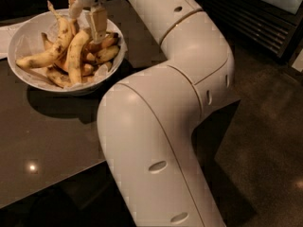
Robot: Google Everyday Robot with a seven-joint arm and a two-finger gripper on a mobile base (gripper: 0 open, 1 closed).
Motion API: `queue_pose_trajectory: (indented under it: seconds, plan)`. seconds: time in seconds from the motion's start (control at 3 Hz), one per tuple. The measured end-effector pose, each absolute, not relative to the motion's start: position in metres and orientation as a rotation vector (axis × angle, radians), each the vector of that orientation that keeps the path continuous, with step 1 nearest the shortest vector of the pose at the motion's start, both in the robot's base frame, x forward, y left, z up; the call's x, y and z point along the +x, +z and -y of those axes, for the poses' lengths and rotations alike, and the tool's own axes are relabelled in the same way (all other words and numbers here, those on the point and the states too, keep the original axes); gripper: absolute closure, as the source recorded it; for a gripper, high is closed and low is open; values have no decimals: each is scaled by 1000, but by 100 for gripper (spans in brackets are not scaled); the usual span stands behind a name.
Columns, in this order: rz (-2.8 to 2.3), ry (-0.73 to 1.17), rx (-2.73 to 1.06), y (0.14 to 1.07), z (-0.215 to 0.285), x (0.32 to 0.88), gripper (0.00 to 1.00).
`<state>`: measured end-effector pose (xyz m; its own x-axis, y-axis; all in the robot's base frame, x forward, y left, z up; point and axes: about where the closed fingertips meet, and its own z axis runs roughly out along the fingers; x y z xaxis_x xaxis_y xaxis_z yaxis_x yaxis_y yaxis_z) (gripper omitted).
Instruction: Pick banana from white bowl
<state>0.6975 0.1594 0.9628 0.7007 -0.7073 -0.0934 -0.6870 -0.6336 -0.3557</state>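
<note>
I'm hovering the gripper (pixel 86 19) over the white bowl (pixel 19 39) at far left, fingers spread, straddling the upper end of the banana (pixel 75 56).

Dark glossy table (pixel 47 141) (one light glint), dim speckled floor (pixel 265 136), slatted dark cabinet (pixel 246 20)

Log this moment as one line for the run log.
phase: pre-grasp | gripper: over white bowl, jaws open above banana upper end | banana: lying in bowl, not lifted
</note>
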Motion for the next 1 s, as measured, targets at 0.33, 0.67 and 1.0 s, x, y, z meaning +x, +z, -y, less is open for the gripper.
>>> queue_pose_trajectory:
  seconds: [0.33, 0.67, 1.0]
  plan:
    - [-1100, -57, -2555, 958, -156, 696, 31]
    - [-1120, -37, -2563, 952, -152, 695, 31]
    - [-1135, -19, -2574, 946, -150, 694, 31]
